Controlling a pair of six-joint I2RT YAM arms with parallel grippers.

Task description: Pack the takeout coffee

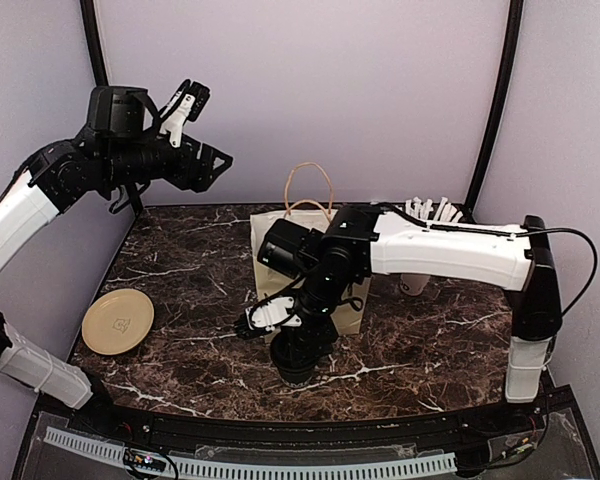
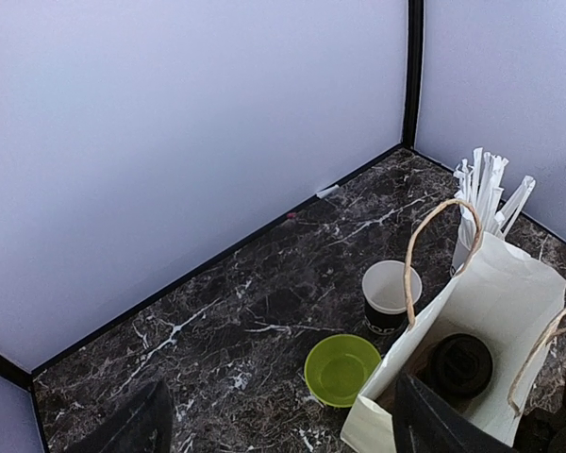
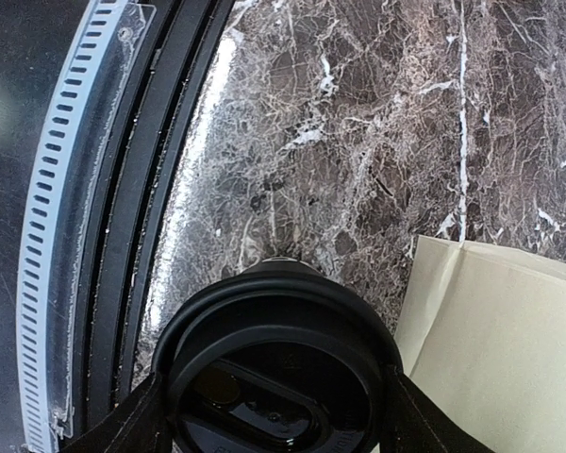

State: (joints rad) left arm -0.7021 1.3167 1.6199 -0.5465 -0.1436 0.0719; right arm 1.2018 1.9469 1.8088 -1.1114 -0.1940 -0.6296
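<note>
hidden: body of the lidded cup point(image 3: 278, 377), under its own lid
axis: upright, lid facing the palm
right gripper point(image 3: 275, 429): apparently clamped on the lid between its fingers; paper bag point(image 3: 495, 340) just beside
left gripper point(image 2: 283, 429): fingers apart, holding nothing

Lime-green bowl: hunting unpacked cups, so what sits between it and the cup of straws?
A lidless coffee cup stands between the bowl and the straw cup; the left wrist view shows it.

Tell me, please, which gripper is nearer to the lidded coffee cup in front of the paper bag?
Right. The right gripper straddles the lidded coffee cup, a jaw each side; the left gripper hangs high at the far left.
</note>
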